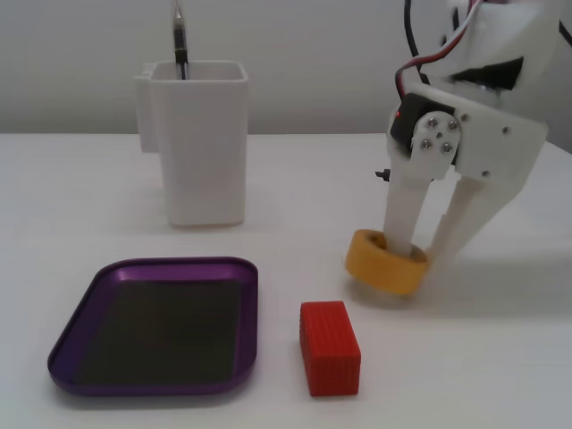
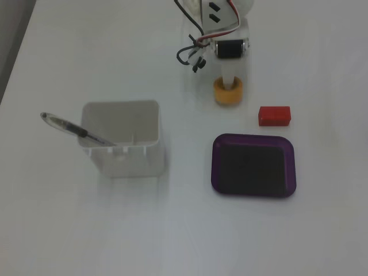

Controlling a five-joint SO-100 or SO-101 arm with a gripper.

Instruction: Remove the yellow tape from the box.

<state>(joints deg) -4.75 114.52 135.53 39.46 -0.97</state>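
Yellow tape [image 1: 386, 263] sits tilted on the white table [image 1: 500, 357], outside the purple box [image 1: 159, 326] and caught in the claw [image 1: 418, 248]. One white finger [image 1: 399, 219] of the claw goes down into the roll's hollow core while the other finger [image 1: 465, 219] stands against the outer wall, so the claw is clamped on the ring's wall. In the fixed view from above, the same roll [image 2: 228, 92] shows just beneath the arm's wrist, its far half hidden by the claw [image 2: 229, 81].

Nearest to the claw after the roll is a red ribbed block [image 1: 330, 347], lying flat on the table just beside the roll and apart from it; the view from above places the block [image 2: 275, 115] to the right of the claw. Farther off lies the box, a shallow purple tray with a dark flat bottom holding nothing, close beside the block without touching it.

Farthest from the claw stands a tall white square container [image 1: 197, 143], upright, with a pen [image 2: 76, 130] leaning out over its rim.
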